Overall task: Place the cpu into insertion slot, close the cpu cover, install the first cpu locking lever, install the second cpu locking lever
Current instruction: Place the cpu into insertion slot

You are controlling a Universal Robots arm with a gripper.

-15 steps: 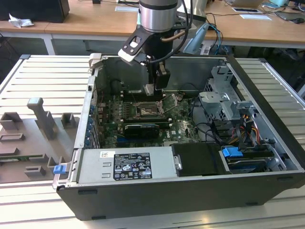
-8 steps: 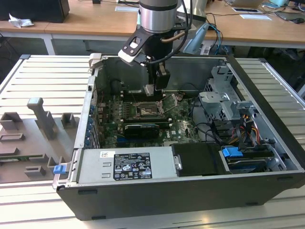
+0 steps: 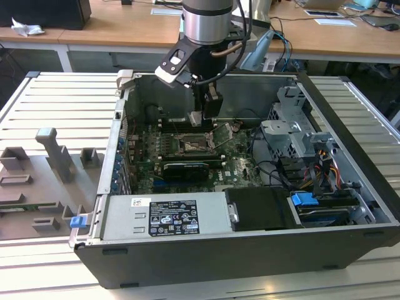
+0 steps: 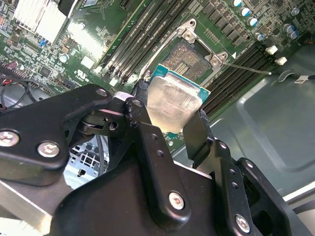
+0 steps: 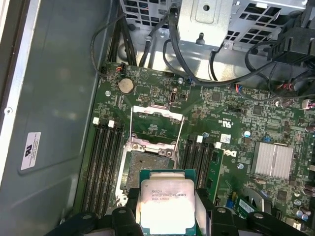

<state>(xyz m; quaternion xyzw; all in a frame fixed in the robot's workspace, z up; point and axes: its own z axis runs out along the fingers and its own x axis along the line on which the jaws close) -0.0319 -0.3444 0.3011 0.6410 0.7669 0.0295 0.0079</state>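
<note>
My gripper [image 4: 172, 105] is shut on the cpu [image 4: 173, 101], a pale silver square chip pinched by its edges between the two black fingers [image 4: 139, 105]. In the first wrist view the cpu [image 5: 167, 204] hangs face up just short of the insertion slot [image 5: 147, 164], whose dark centre is bare. The cpu cover [image 5: 155, 123] is swung open beyond the slot. A thin locking lever [image 4: 246, 68] sticks out beside the insertion slot [image 4: 189, 54]. In the exterior view the gripper [image 3: 201, 115] hovers a little above the insertion slot [image 3: 194, 145] inside the open computer case.
Long black memory slots [image 5: 101, 162] flank the socket on both sides. Black cables [image 5: 162, 44] and a metal drive cage [image 3: 294, 125] crowd the exterior view's right. The power supply [image 3: 165, 215] lies at the case's front. Grey fixtures [image 3: 50, 156] stand on the table.
</note>
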